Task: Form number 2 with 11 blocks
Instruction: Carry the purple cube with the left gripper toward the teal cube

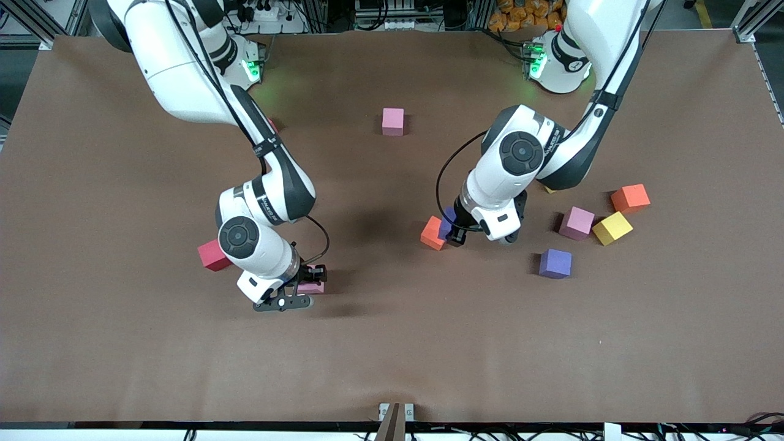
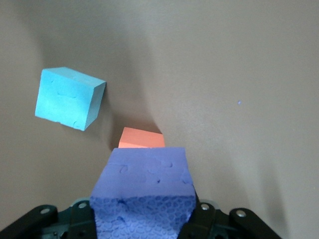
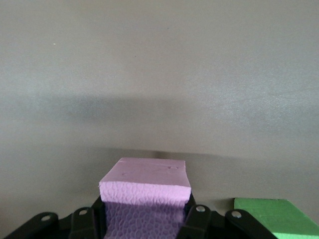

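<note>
The brown table (image 1: 392,343) carries the scattered blocks, and no digit is formed on it. Both arms reach down over its middle. The right gripper (image 1: 309,283) is low toward the right arm's end of the table, its fingers pinching a pink block (image 1: 312,286) (the right wrist view shows the cube (image 3: 145,186) seated between the pads, with a green block (image 3: 271,216) lying just beside it). A red block (image 1: 212,255) lies near that arm's wrist.

The left gripper (image 1: 454,236) is held up above the table, near its centre, its fingers clamped on a purple block (image 1: 447,222), which is well above an orange-red block (image 1: 433,233). In the left wrist view the purple cube (image 2: 144,194) fills the jaws, the orange-red one (image 2: 142,138) showing past it and a light blue block (image 2: 67,98) near.

Toward the left arm's end lie a second purple block (image 1: 555,263), a pink block (image 1: 576,222), a yellow cube (image 1: 612,228) touching it, and an orange block (image 1: 630,198). Another pink block (image 1: 392,120) sits alone, well apart, closer to the bases.
</note>
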`<state>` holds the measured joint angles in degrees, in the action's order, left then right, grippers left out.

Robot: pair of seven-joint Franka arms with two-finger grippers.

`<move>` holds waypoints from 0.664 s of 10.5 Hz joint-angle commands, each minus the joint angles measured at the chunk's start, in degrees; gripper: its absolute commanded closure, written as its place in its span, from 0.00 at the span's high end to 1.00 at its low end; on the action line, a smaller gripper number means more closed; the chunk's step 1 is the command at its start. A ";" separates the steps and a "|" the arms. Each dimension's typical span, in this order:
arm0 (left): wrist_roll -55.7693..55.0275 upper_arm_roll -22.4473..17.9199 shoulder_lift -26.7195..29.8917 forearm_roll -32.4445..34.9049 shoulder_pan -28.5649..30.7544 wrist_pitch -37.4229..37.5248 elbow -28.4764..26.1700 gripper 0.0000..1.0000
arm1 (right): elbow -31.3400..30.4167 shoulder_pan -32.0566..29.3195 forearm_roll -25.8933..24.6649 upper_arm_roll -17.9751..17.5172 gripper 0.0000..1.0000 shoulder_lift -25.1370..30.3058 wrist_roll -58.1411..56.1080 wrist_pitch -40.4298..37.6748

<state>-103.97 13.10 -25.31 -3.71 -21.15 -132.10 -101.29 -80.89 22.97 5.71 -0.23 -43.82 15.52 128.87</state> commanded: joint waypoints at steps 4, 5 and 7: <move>-12.11 -0.09 1.31 -0.86 -1.35 0.09 -3.03 0.36 | -0.59 -0.03 0.71 -0.21 0.00 1.81 -0.22 -1.60; -12.57 -0.09 1.57 -0.77 -1.44 0.09 -4.16 0.36 | -0.59 -0.12 0.71 -0.12 0.00 1.81 -0.22 -1.69; -13.79 -0.01 2.19 -0.77 -1.53 0.09 -5.14 0.36 | -0.76 -0.03 0.71 -0.21 0.00 1.81 -0.14 -1.69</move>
<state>-116.14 13.24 -25.29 -3.72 -22.54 -132.10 -104.25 -80.85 22.98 5.71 -0.26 -43.34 15.49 128.17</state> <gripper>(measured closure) 0.410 0.441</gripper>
